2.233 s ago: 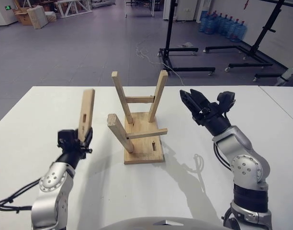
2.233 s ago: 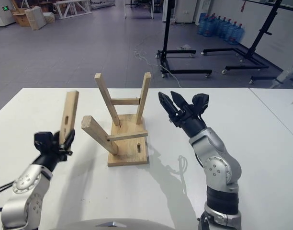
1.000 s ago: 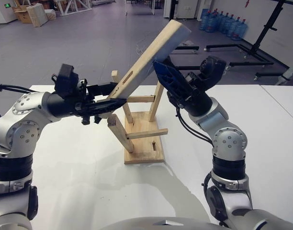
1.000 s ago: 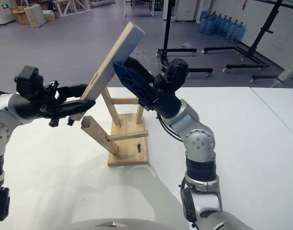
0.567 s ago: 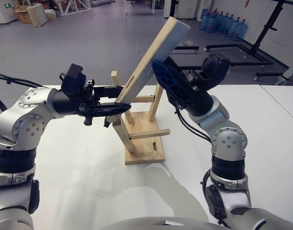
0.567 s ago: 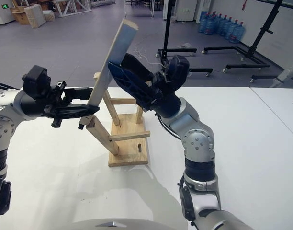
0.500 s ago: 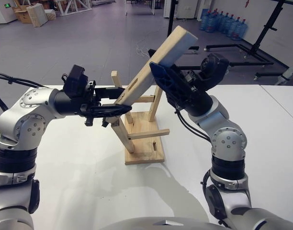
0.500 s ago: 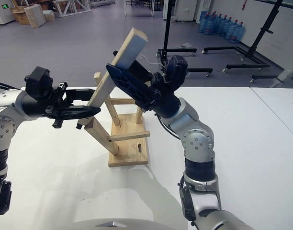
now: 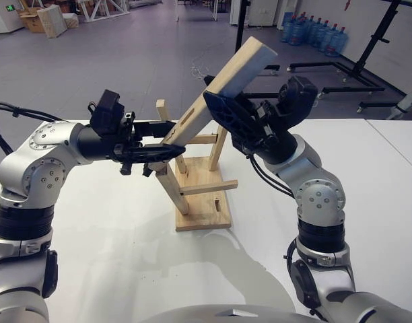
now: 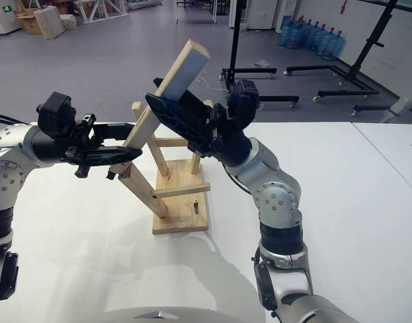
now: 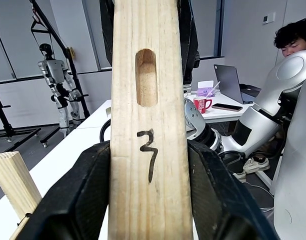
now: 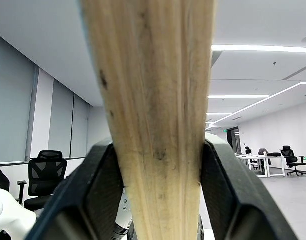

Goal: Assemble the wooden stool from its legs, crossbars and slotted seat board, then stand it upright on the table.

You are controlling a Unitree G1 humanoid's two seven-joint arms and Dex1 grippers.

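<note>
The loose leg (image 9: pixel 242 64) is a straight piece of pale wood, and it looks light and stiff. It should not bend or break under a firm grip. Its sawn faces are smooth, so I think it could slip or turn if held only lightly. It hangs in the air at a tilt, above the half-built stool, with its lower end just over the near standing leg.

The left gripper (image 9: pixel 160 141) is clenched on the lower end. The right gripper (image 9: pixel 218 102) is clenched around the middle part. In the left wrist view an oval mortise (image 11: pixel 146 77) shows on one face. In my judgement the best hold is on the two plain side faces, away from this mortise and from the end that must enter the board.

Below, the seat board (image 9: pixel 199 217) lies flat in the middle of the desk (image 9: pixel 105 235), somewhat nearer its far edge. Three legs (image 9: pixel 171 190) stand up from it, joined by crossbars (image 9: pixel 207 188), and one free slot (image 9: pixel 216 202) is open toward the near right corner of the board. The joint may jam if the leg goes in crooked.

The desk is white, flat and smooth. Behind it is a hall with a grey floor (image 9: pixel 125 60), black stands (image 10: pixel 280 99), water bottles (image 9: pixel 314 30) and crates (image 9: pixel 48 20).
</note>
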